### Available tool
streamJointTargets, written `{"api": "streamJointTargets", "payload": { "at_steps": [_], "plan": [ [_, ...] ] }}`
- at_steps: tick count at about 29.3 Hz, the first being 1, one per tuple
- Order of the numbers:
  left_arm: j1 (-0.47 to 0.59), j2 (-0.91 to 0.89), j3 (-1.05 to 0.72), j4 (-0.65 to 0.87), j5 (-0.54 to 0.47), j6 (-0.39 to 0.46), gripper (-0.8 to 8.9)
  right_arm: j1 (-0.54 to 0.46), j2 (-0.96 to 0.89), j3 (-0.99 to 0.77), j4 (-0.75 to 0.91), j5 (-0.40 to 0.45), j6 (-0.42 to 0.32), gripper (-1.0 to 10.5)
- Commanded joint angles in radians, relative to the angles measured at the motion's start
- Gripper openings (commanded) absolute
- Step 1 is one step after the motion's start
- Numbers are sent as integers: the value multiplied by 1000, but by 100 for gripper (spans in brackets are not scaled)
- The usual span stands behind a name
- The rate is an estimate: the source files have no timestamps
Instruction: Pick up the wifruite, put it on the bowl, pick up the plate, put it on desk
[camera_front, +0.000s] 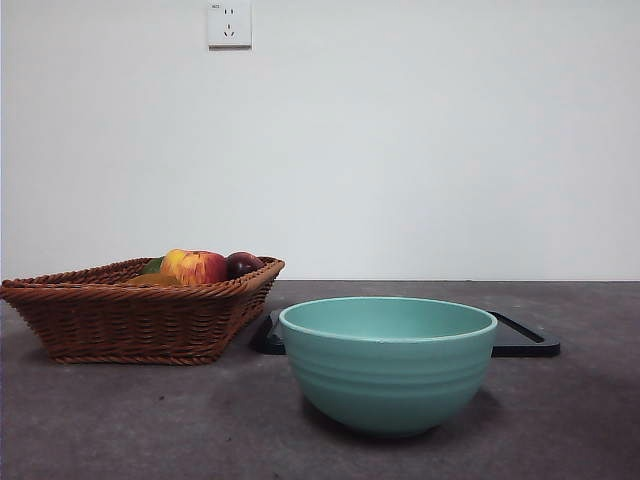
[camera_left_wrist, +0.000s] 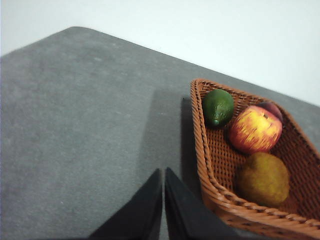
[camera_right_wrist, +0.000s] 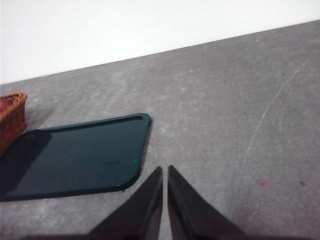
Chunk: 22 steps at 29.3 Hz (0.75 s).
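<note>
1. Looking level across the counter (camera_front: 90, 420), you see the teal bowl (camera_front: 388, 362) standing upright near the front, with nothing showing above its rim.
2. Behind the bowl lies a dark flat tray (camera_front: 520, 340), long and low; one end pokes out on each side of the bowl.
3. Beside the tray sits a woven basket (camera_front: 120, 320), its corner close to the tray's end.
4. The wifruite (camera_left_wrist: 263, 179) rests inside the basket, just beside the red-yellow apple (camera_left_wrist: 255, 129) (the two look to be touching). A green lime (camera_left_wrist: 218, 107) lies in the basket's corner, and a dark plum (camera_front: 243, 264) peeks out behind the apple.
5. Your left claw (camera_left_wrist: 163, 210) hangs above bare counter just outside the basket's rim, jaws pressed together, gripping nothing.
6. Your right claw (camera_right_wrist: 165, 210) hangs above the counter near the tray's rounded corner, jaws likewise pressed together and empty.
7. Neither arm shows in the front view.
</note>
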Motion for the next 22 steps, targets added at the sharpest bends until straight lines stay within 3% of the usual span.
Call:
{"api": "streamJointTargets", "payload": {
  "at_steps": [1,16,22],
  "plan": [
    [2,-2,-8,-13,-1,-76,8,-2,-3,10,-1,-3,54,8],
    [2,50,219,-116,41,-91,10,-2,27,233,-38,-4,62,8],
    [2,130,356,-196,113,-50,10,-1,136,391,-149,-40,1,8]
  ]
}}
